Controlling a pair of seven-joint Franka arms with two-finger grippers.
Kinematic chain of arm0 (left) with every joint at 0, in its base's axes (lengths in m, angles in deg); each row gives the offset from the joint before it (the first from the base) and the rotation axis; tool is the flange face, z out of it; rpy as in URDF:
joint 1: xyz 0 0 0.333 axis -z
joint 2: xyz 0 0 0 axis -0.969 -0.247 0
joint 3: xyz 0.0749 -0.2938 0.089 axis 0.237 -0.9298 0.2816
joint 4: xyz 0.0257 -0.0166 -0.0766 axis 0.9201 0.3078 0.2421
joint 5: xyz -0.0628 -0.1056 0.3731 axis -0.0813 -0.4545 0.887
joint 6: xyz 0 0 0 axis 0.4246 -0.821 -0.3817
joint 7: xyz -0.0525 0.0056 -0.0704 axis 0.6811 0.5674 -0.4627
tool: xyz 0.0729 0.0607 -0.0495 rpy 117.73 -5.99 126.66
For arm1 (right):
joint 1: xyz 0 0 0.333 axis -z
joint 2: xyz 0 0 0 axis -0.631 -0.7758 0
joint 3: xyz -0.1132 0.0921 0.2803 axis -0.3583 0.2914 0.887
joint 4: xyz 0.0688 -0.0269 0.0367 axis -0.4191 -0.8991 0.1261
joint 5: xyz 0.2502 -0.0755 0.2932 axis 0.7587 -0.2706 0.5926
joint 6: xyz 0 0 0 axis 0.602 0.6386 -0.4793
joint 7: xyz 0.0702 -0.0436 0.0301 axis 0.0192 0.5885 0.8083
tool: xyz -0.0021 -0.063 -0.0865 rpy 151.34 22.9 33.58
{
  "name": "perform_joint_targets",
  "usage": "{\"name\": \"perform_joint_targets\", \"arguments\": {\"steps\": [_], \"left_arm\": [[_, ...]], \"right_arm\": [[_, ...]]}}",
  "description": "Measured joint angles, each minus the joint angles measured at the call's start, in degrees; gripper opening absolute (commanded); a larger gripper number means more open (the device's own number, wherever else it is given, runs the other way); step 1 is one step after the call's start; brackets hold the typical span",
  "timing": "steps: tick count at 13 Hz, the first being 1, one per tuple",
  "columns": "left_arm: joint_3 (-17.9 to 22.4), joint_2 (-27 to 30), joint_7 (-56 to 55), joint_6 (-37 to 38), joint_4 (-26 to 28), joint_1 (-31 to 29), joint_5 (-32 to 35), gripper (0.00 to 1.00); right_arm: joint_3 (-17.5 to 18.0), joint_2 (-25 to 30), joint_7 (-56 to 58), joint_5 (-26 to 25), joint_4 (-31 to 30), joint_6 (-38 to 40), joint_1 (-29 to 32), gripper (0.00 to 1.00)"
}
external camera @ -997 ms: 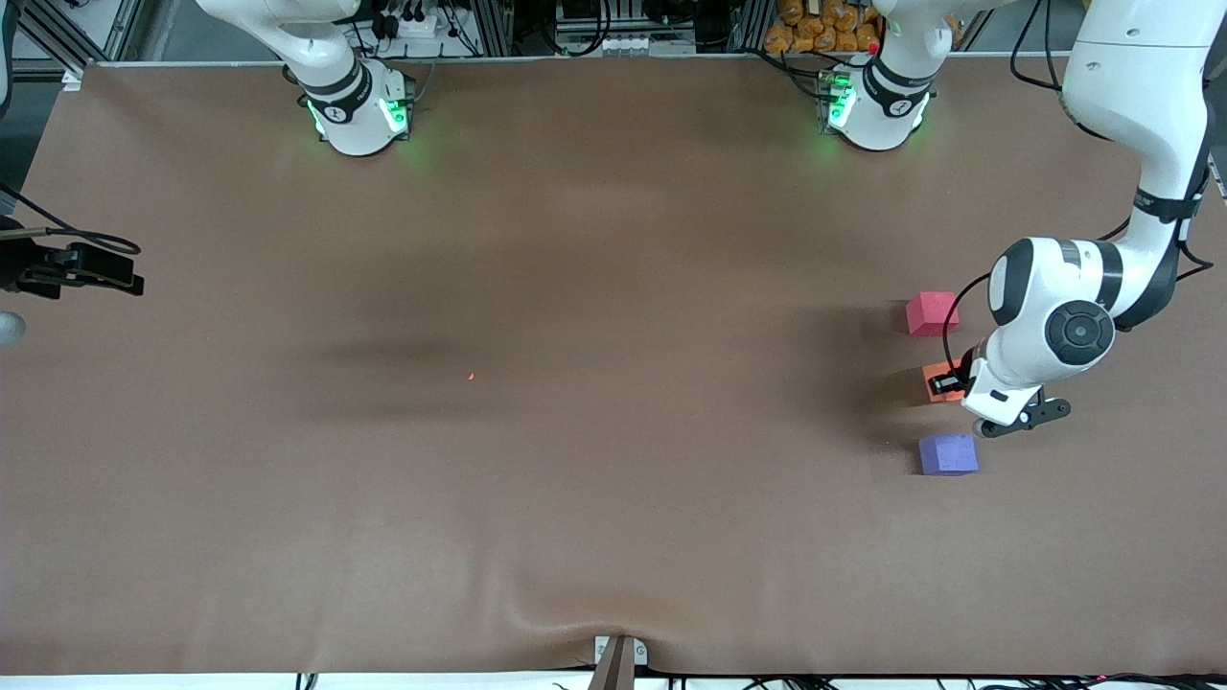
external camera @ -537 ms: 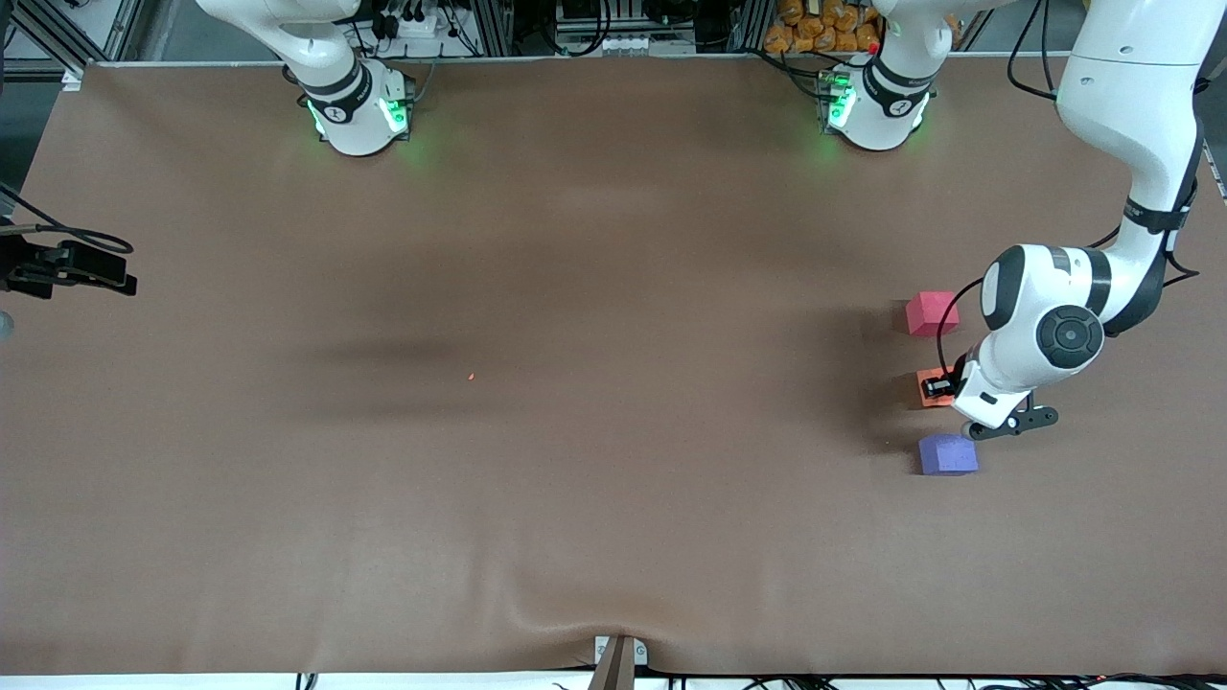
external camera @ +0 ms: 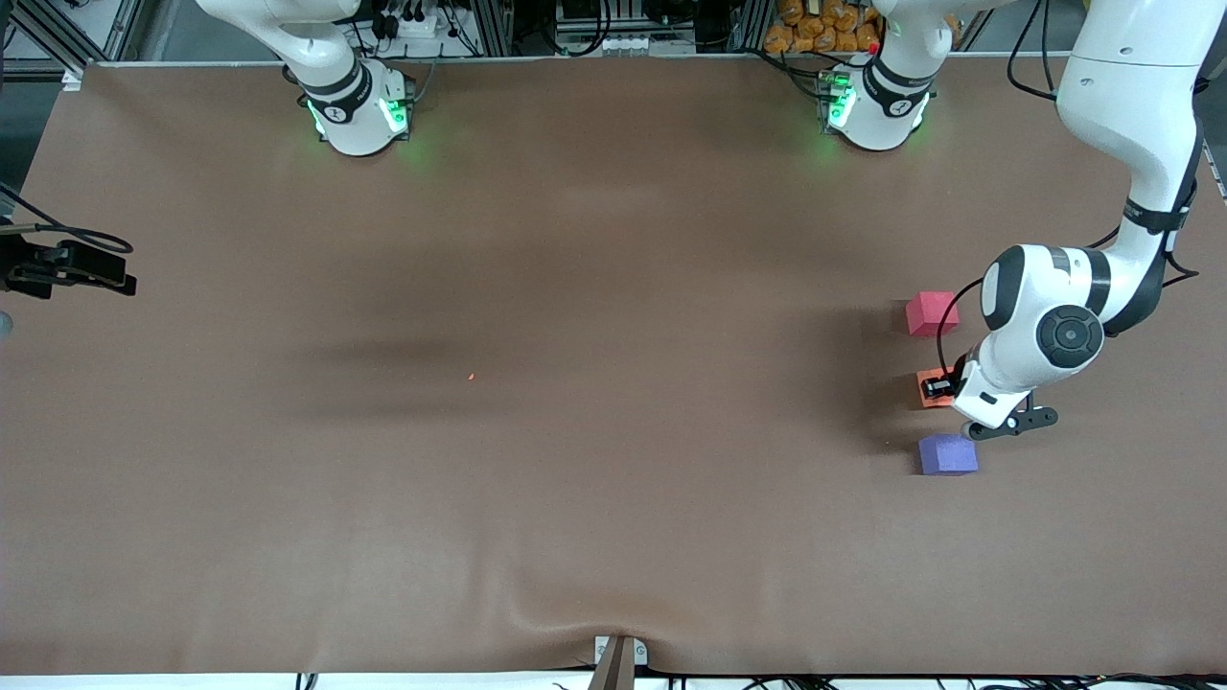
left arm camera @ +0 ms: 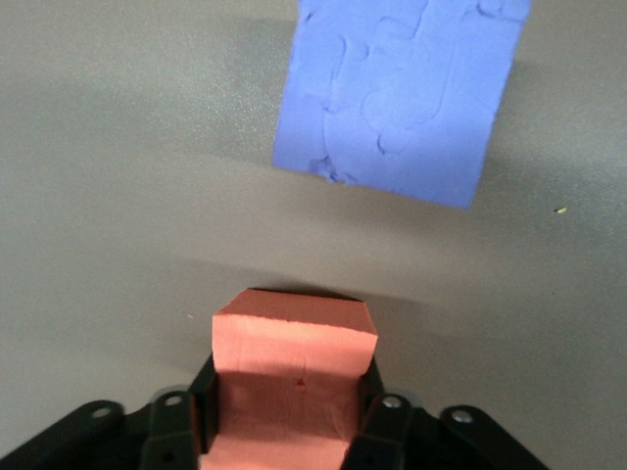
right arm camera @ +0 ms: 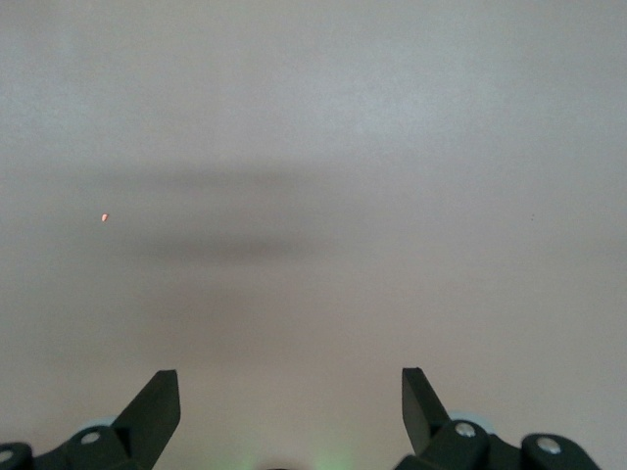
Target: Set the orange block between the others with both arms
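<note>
**Orange cube sat in line with its two neighbours**

Brown matting covered the bench in the front view. Toward the left arm's end, three cubes lay in a row: the pinkish-red cube farthest from the camera, the orange block between, the purple-blue cube nearest. The left gripper was down at the orange block, largely hidden by the wrist. The right gripper waited at the bench edge at the right arm's end.

From the left wrist view, the orange block stood on the matting between the two dark fingers, which flanked its sides; whether they pressed it or had parted cannot be told. The purple-blue cube lay apart from it.

From the right wrist view, the right gripper stood wide open over bare matting, grasping nothing.
</note>
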Motion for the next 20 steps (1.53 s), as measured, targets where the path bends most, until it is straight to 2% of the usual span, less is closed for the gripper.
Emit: {"name": "perform_joint_targets", "arguments": {"steps": [6,10,13,15,18,20], "left_arm": [[-0.07,-0.94,0.45,-0.3,-0.29,0.0,0.0,1.0],[-1.44,5.82,0.86,4.24,-1.63,-0.01,0.0,1.0],[-3.64,13.12,0.86,10.34,-3.26,0.0,-2.34,1.0],[-5.17,16.95,0.86,16.59,-6.19,0.02,-4.94,1.0],[-6.93,19.84,1.19,27.0,-14.06,0.09,-5.29,1.0],[-7.19,20.83,5.73,34.15,-19.28,0.09,-5.35,1.0]], "right_arm": [[-0.02,0.0,-0.01,0.0,0.02,0.0,0.01,1.0],[-0.02,0.0,-0.01,0.0,0.05,0.0,0.01,1.0],[-0.02,0.0,-0.01,0.0,0.08,0.0,0.01,1.0],[-0.03,0.0,-0.02,0.0,0.09,0.0,0.02,1.0],[-0.02,0.0,-0.02,0.0,0.1,0.0,0.02,1.0],[0.0,0.0,-0.02,0.0,0.12,0.0,0.0,1.0]]}}
